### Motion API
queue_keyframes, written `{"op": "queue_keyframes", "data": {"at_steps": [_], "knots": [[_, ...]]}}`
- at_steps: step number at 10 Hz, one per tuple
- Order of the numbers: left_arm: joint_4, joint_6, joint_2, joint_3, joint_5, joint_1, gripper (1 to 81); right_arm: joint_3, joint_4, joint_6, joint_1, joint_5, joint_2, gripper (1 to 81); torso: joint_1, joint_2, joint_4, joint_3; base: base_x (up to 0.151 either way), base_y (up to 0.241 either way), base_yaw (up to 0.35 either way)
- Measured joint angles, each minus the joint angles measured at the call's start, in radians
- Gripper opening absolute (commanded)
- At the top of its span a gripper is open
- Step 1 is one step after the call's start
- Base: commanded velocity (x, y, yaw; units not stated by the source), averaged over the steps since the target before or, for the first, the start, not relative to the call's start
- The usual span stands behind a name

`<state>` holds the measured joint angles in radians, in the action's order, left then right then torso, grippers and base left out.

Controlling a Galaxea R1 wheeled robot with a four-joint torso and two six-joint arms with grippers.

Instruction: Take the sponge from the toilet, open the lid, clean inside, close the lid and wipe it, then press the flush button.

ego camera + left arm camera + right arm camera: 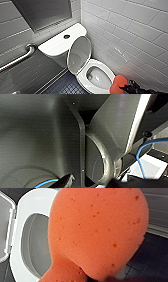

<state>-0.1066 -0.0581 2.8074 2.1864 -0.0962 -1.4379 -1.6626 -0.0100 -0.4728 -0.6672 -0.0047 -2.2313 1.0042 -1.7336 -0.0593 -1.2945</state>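
1. We have the sponge [120, 83] off the toilet [105, 65] and in the right gripper [124, 88], which is closed on the sponge's narrow end, so the pick-up is done
2. The sponge hangs near the front rim of the seat and outside the bowl; we cannot tell whether it touches the rim
3. The lid [79, 53] stands raised in front of the tank [53, 45] with its grey underside facing forward, so the opening is done too
4. We judge the cleaning inside to be the step in hand, and we cannot tell how much of it is done
5. Left to do: close the lid, wipe it, and press the flush button [66, 36] in the tank top
6. We cannot tell the state of the left gripper [90, 183]
7. Around the toilet are a grab bar [20, 58], a tiled wall [130, 30] and a dark floor [67, 86]
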Motion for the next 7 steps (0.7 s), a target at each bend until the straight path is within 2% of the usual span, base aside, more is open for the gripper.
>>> {"op": "queue_keyframes", "data": {"at_steps": [2,4,5,7], "knots": [[-0.001,-0.001,0.001,0.0,0.002,0.0,81.1,0.016,0.0,-0.008,-0.086,0.04,0.025,1.0,0.0,0.0,0.0,0.0,0.0,0.0,0.0],[-0.001,-0.002,0.001,0.0,0.004,0.0,81.1,0.026,0.002,-0.01,-0.179,0.007,0.047,1.0,0.0,0.0,0.0,0.0,0.0,0.0,0.0],[-0.001,-0.003,0.001,0.0,0.002,0.001,81.1,0.062,0.007,-0.012,-0.248,0.005,0.078,1.0,0.0,0.0,0.0,0.0,0.0,0.0,0.0],[-0.001,-0.006,0.001,-0.001,-0.002,0.013,81.1,0.17,0.008,-0.01,-0.29,0.06,0.164,1.0,0.0,0.0,0.0,0.0,0.0,0.0,0.0]]}}
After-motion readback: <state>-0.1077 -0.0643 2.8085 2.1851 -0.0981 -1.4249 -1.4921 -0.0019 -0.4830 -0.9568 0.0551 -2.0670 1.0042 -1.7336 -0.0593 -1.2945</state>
